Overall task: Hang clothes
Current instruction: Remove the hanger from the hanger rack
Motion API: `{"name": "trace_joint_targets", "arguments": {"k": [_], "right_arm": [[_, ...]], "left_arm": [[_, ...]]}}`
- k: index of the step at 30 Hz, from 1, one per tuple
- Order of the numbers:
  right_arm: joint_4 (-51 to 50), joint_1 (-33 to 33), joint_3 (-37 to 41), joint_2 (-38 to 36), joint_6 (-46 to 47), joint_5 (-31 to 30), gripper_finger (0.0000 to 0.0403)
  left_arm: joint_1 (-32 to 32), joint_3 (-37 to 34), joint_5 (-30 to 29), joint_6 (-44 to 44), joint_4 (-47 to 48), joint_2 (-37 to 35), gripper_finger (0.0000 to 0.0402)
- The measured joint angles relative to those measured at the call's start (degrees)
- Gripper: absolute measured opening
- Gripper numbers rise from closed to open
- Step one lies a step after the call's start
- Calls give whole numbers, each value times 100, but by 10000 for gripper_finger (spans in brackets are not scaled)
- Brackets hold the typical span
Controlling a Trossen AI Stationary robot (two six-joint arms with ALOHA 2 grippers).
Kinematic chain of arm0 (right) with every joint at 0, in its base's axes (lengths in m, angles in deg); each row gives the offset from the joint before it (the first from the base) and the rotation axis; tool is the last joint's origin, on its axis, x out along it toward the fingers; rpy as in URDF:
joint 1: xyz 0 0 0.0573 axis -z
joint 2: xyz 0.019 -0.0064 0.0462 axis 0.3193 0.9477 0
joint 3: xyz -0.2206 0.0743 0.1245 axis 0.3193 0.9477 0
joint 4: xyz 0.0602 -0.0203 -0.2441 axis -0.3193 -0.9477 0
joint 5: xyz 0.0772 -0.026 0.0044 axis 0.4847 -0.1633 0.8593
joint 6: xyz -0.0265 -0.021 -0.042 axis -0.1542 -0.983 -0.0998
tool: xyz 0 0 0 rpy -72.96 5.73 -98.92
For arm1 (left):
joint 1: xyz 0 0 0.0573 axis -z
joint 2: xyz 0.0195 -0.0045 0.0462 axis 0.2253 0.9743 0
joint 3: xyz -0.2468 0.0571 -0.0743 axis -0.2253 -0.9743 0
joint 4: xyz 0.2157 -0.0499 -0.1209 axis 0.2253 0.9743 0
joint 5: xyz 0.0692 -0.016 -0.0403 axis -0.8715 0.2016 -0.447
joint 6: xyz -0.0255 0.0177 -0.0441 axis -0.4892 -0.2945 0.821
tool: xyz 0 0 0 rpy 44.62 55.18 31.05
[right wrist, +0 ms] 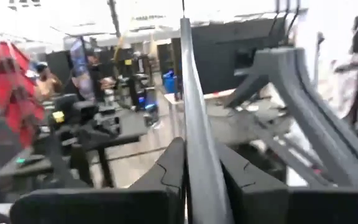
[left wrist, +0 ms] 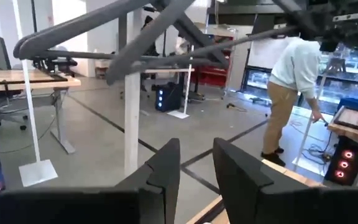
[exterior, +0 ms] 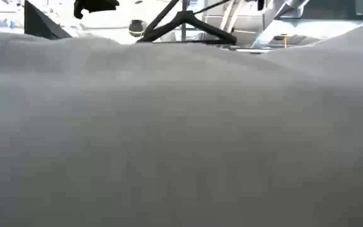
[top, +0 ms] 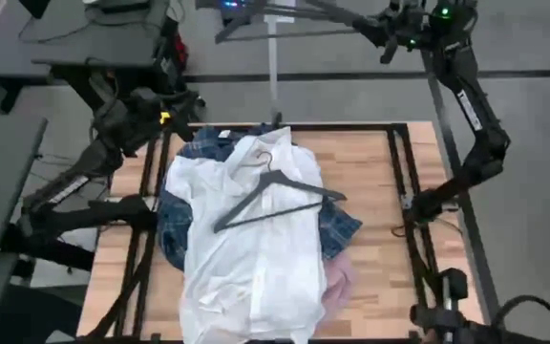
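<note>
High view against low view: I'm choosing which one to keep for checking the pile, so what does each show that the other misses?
Only the high view shows the whole pile: the white shirt on top, the plaid shirt and pink shirt under it, and the wooden table. Only the low view shows the bright room behind, past white cloth filling most of it. Both show the dark hanger lying on the pile.

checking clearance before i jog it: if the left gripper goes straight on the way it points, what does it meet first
Probably nothing close: past the left gripper lies open floor. The white post stands just off its line and the grey hanger passes above, though depth is unclear.
</note>
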Motion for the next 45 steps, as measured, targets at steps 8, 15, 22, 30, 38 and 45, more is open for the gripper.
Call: {"name": "trace_joint_targets", "arguments": {"k": [8,15,22,30,38,45], "right_arm": [[-1771,-688,2,19,-18,-41,30],[-1767,-1642,833,22,606,-97,30],[196,-2350,2745,39,2526,-241,30],[920,-2761,4373,35,3105,-1025,54],[297,-2808,4887,29,2640,-1389,72],[-107,-2274,4889,-95,2317,-1346,133]], "left_arm": [[0,0,-540,-801,-554,-302,82],[0,0,-566,-1223,-921,-324,82],[0,0,-568,-1081,-733,-324,82],[0,0,-566,-843,-176,-324,82],[0,0,-568,-848,-117,-324,82],[0,2,-215,-683,91,-324,82]]}}
